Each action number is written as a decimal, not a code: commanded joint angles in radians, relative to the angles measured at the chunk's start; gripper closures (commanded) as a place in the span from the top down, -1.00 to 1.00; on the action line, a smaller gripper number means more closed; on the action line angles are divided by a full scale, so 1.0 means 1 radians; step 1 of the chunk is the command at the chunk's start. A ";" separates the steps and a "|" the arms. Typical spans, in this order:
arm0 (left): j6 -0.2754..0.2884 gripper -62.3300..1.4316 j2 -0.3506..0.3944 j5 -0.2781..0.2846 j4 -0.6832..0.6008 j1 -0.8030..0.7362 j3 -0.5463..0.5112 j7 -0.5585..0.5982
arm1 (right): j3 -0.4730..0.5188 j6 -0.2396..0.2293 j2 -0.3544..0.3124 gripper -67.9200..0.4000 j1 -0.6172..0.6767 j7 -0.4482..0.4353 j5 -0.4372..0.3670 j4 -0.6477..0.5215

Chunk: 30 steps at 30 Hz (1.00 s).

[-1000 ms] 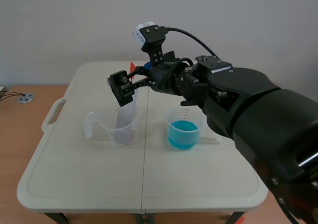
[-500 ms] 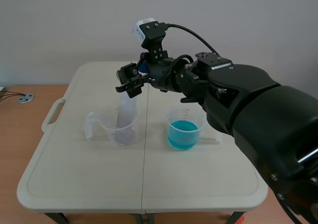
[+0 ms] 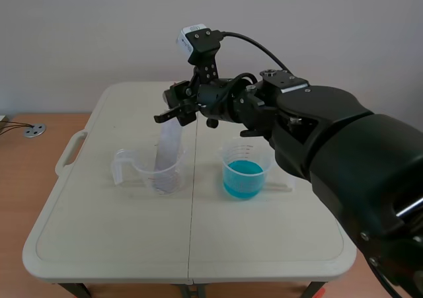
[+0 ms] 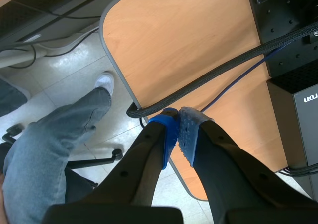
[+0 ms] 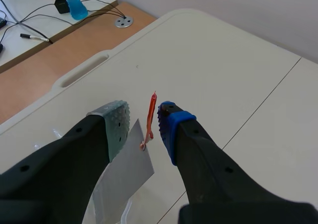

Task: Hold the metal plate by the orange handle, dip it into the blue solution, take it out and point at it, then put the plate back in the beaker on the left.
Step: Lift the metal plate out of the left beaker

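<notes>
A thin metal plate point(image 3: 168, 151) stands tilted in the clear beaker point(image 3: 157, 172) on the left, its small orange handle point(image 5: 150, 118) at the top. My right gripper point(image 3: 178, 106) reaches across from the right and sits around that handle. In the right wrist view the right gripper point(image 5: 142, 115) has the handle between its pads, close to the blue one, with a gap to the grey-green pad point(image 5: 117, 126). The plate point(image 5: 124, 170) hangs below. The beaker of blue solution point(image 3: 244, 172) stands to the right. My left gripper point(image 4: 179, 129) is shut on nothing, away from the table.
The white folding table point(image 3: 119, 245) has a carry handle point(image 3: 71, 154) on its left edge. A wooden desk point(image 3: 20, 179) with a round cable grommet point(image 3: 33, 131) lies beyond. Under the left gripper are a wooden desk edge point(image 4: 164, 50), cables and a person's leg point(image 4: 54, 144).
My right gripper stayed at the plate's top, and its fingers drew in from wide apart to narrow around the orange handle. The plate and both beakers stayed put.
</notes>
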<state>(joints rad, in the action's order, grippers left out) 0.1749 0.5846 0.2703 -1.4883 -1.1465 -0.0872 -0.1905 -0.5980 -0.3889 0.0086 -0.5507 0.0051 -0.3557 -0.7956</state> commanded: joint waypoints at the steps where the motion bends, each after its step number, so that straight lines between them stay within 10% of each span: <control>1: 0.000 -0.90 -0.002 0.006 -0.017 0.003 -0.002 0.006 | 0.000 -0.003 0.006 -0.63 -0.031 -0.014 -0.011 -0.018; 16: 0.000 -0.90 -0.002 0.006 -0.017 0.003 -0.002 0.006 | 0.000 -0.008 0.006 -0.95 -0.031 -0.012 -0.018 -0.018; 30: 0.000 -0.90 -0.002 0.006 -0.017 0.003 -0.002 0.006 | 0.000 -0.225 0.000 -0.95 -0.031 -0.106 -0.018 -0.039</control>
<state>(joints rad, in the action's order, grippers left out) 0.1749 0.5846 0.2703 -1.4883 -1.1465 -0.0872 -0.1905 -0.5980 -0.6083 0.0082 -0.5507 -0.0814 -0.3592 -0.7994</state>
